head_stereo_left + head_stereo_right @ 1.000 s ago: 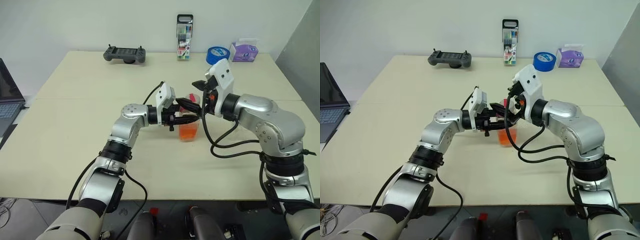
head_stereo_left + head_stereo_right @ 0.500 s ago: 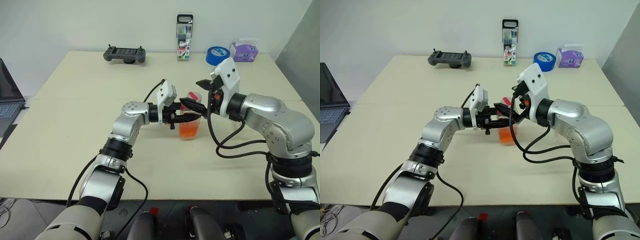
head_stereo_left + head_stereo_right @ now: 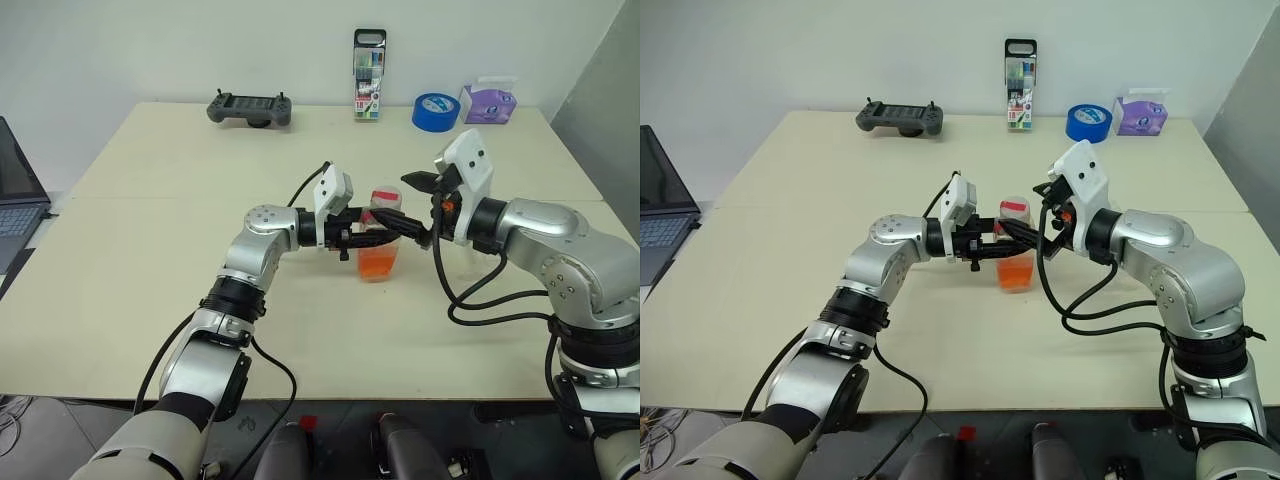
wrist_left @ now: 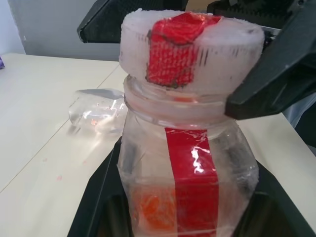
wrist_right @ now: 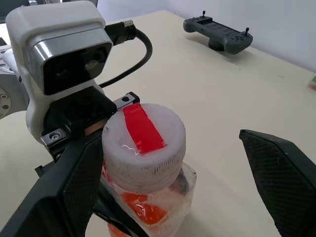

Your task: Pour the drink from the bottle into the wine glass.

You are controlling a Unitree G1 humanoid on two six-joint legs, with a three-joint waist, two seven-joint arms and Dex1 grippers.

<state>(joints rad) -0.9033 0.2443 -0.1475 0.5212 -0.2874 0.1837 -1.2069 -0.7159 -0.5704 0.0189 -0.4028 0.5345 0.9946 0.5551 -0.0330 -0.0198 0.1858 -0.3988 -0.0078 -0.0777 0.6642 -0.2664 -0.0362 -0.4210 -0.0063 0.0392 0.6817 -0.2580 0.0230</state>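
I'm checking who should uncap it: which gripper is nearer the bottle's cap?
Right. The right gripper stands open with its fingers on either side of the cap; the left gripper is shut lower down on the bottle.

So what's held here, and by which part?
Left gripper holds the bottle by its body, below the cap. Right gripper is open, holding nothing.
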